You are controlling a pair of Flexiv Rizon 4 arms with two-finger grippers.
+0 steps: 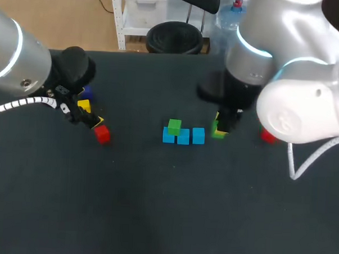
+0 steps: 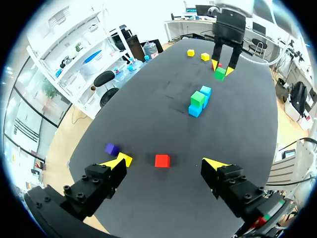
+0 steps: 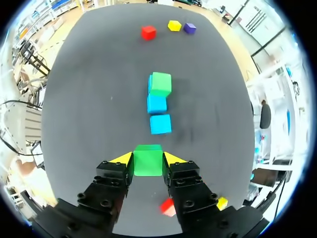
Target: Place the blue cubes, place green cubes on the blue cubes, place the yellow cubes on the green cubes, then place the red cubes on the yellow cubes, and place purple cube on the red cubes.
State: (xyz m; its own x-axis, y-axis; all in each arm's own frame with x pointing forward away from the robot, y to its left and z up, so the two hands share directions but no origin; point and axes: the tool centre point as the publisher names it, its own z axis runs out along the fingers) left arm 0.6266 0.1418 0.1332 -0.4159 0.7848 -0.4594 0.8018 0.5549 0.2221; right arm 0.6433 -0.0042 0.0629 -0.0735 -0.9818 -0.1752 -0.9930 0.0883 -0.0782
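Table (image 1: 154, 216) black; blue cubes (image 1: 183, 136); green cube (image 3: 147, 161); red cube (image 2: 162, 160); purple cube (image 2: 112, 148); claw tips (image 2: 213, 162) yellow.

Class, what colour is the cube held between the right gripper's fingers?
The cube is green, clearest in the right wrist view.

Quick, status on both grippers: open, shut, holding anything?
Left gripper: jaws open, holding nothing.
Right gripper: jaws shut on a green cube.

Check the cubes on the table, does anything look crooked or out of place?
Nothing damaged or toppled. The three blue cubes sit in a nearly straight row.
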